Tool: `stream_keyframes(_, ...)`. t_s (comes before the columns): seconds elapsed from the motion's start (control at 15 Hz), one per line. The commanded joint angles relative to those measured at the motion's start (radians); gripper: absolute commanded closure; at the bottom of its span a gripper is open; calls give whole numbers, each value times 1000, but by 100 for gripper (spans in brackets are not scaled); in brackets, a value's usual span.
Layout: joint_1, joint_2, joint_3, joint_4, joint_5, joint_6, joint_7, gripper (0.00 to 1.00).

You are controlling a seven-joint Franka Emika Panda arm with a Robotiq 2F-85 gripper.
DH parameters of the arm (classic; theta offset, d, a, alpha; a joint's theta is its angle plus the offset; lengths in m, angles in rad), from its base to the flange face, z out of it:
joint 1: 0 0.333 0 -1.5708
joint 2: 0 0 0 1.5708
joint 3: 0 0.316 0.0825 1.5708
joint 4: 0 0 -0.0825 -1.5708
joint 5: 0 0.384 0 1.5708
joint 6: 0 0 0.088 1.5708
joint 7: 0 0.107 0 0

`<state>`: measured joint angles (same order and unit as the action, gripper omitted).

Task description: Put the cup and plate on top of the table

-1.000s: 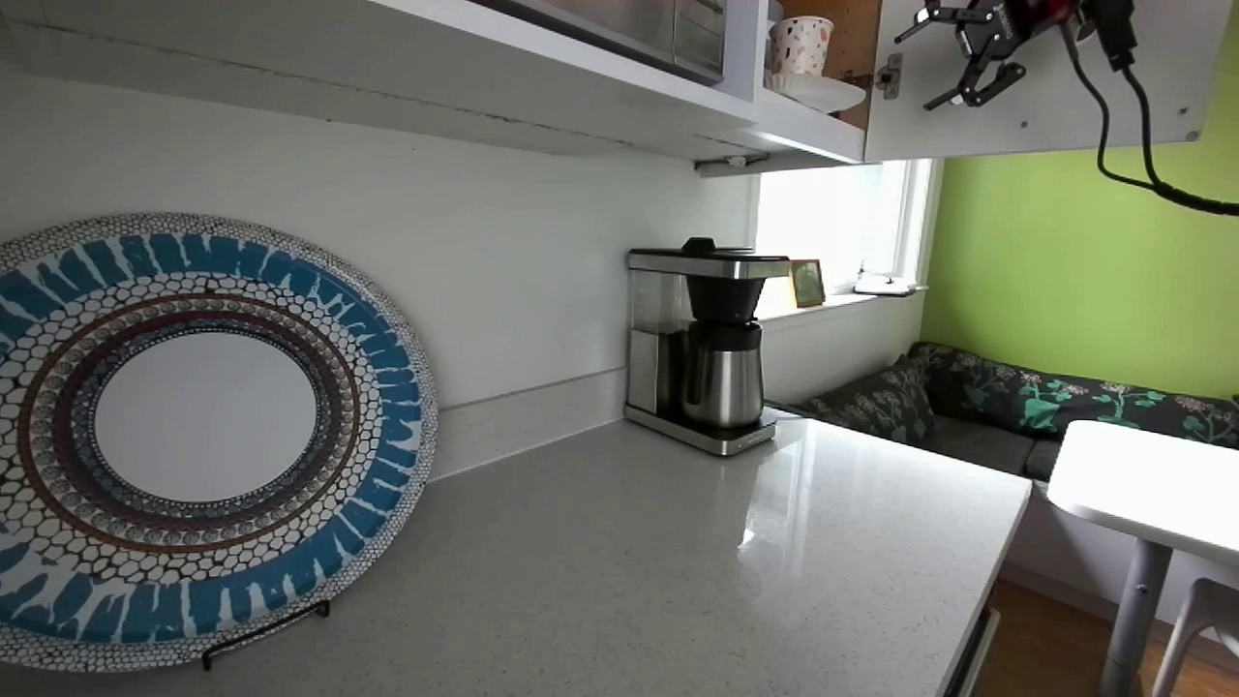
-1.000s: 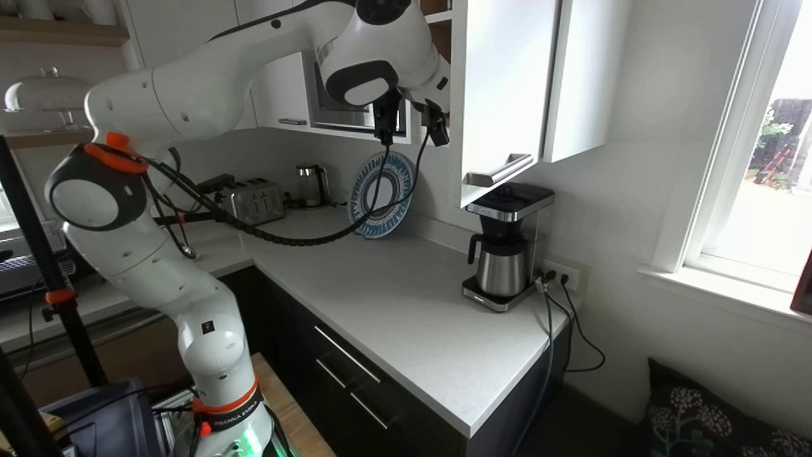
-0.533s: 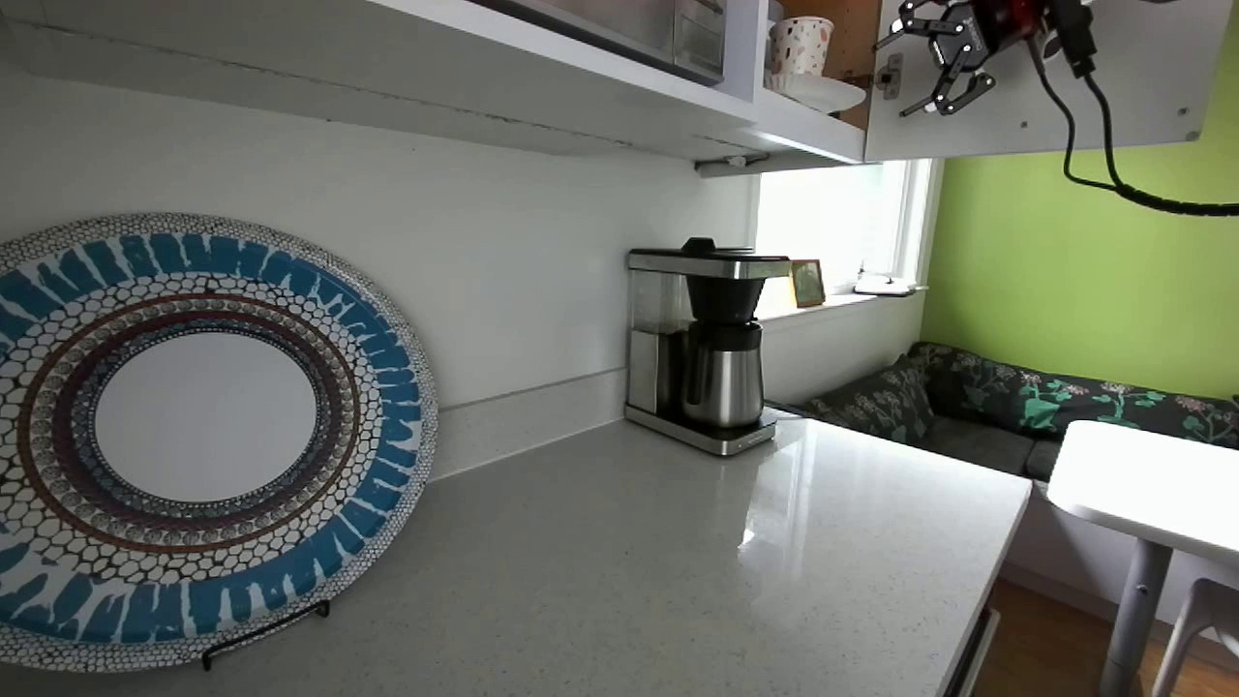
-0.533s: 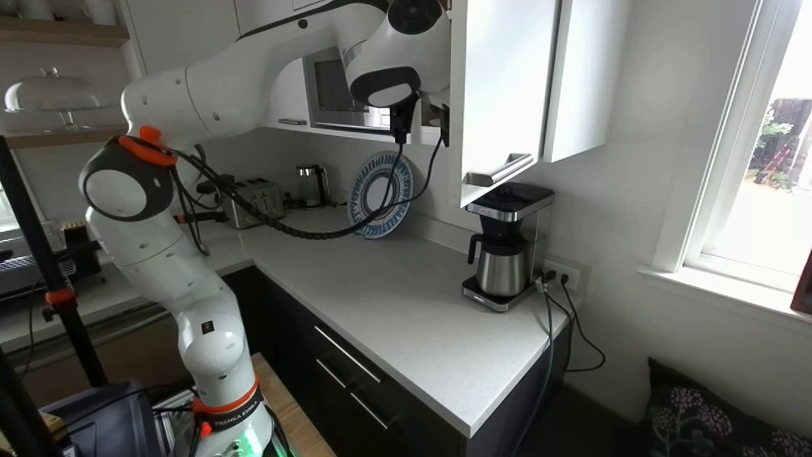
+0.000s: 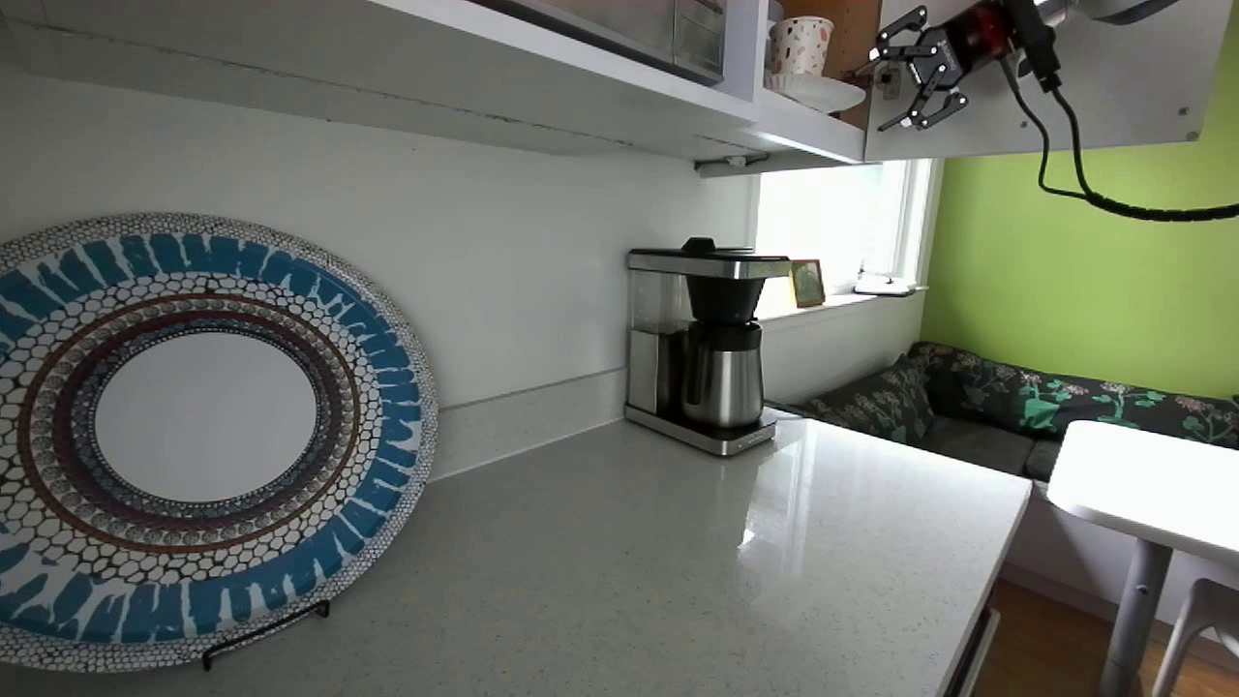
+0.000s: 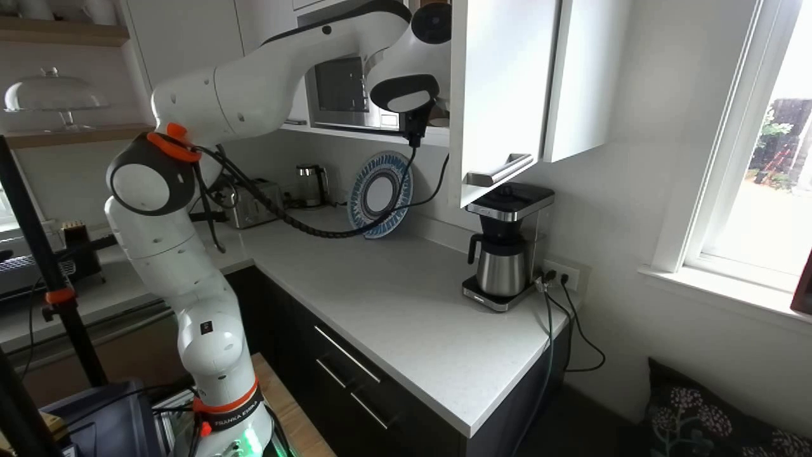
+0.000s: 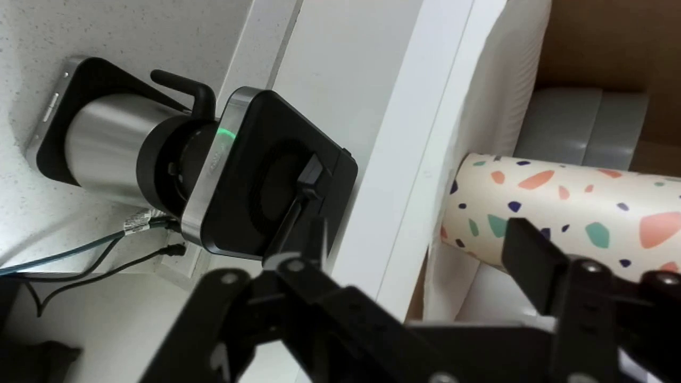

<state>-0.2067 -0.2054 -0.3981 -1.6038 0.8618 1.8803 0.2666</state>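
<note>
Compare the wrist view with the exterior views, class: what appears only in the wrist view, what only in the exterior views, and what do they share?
Only the wrist view shows the green light glowing on the coffee maker.

Only the exterior views show the large blue-and-white decorative plate and the window; both exterior views have them.

All three pictures share the coffee maker and the pale countertop. The patterned cup, the small white plate beneath it and the open pincer appear in the wrist view and in an exterior view.
</note>
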Motion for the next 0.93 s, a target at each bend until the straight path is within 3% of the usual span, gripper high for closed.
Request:
stream_keyframes(0.0, -26, 43, 7, 47, 46, -34, 25, 47)
stream_keyframes(0.27, -33, 63, 11, 65, 64, -37, 32, 78)
stream_keyframes(0.4, -36, 68, 14, 69, 64, -37, 37, 81)
stream_keyframes(0.47, -38, 70, 15, 71, 66, -36, 39, 79)
stream_keyframes(0.6, -40, 74, 17, 77, 69, -36, 45, 54)
stream_keyframes(0.87, -41, 82, 20, 88, 86, -47, 50, 27)
